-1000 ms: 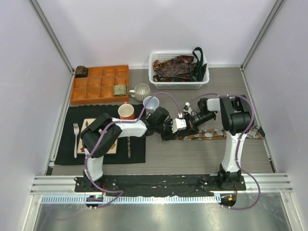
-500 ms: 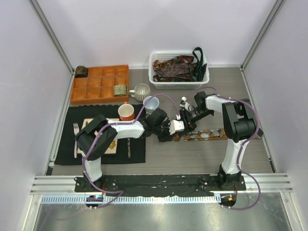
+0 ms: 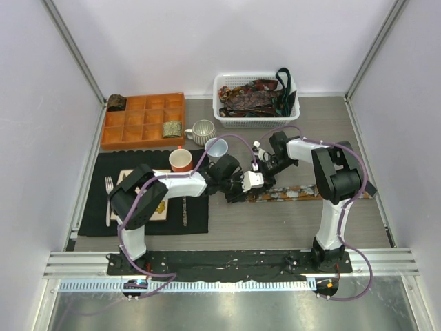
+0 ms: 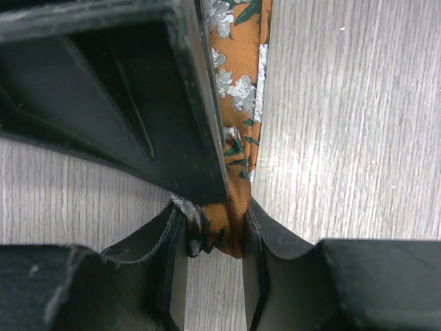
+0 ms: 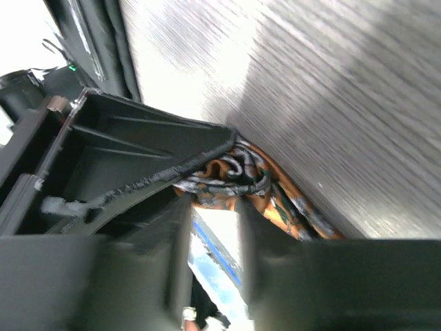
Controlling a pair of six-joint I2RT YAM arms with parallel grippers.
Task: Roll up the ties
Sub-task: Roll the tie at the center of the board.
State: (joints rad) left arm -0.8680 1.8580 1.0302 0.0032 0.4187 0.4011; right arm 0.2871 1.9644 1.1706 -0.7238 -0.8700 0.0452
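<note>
Middle of the table (image 3: 275, 227), the right gripper (image 3: 266, 167) has swung in tight against the left gripper (image 3: 243, 183). Both are pinching the near end of the tie (image 3: 303, 193). It looks bunched there, probably the first curl, though the wrist view's blurry. The rest lies flat, trailing right.

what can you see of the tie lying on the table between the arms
The tie is a narrow strip of silky-looking orange fabric with pale flowers and green leaves. It lies flat along the wooden table, except its left end, bunched and pinched between the left arm's fingers, with the right arm's fingers against it.
</note>
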